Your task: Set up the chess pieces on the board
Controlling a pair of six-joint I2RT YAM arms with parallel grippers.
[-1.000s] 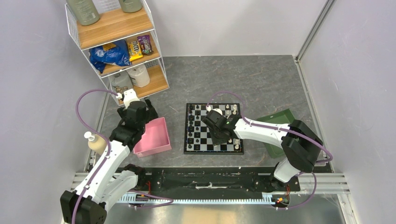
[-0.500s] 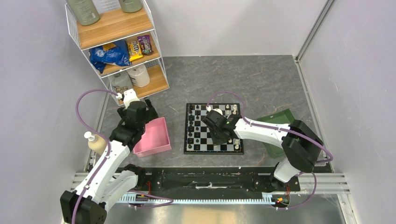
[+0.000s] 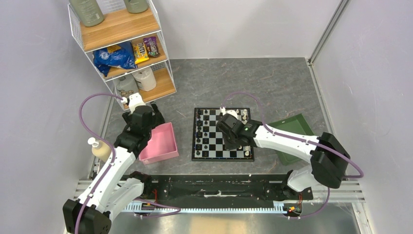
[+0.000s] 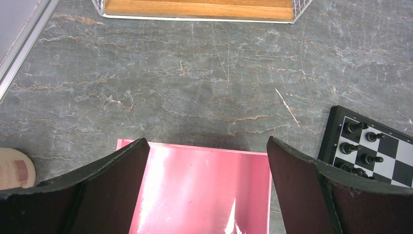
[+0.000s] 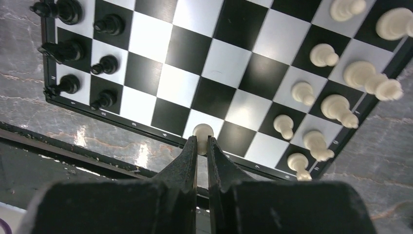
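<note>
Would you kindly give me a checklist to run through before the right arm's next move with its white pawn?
1. Right gripper shut on the pawn: ok.
2. Pawn lifted off the board: cannot tell.
3. Other white pieces apart from the pawn: ok.
4. Black pieces apart from the right gripper: ok.
5. Left gripper open over the pink tray, off the board: ok.

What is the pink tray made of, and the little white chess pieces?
The pink tray looks like glossy plastic: light glares off its floor. The white chess pieces seem smooth plastic too, with a soft shine, though painted wood is possible.
</note>
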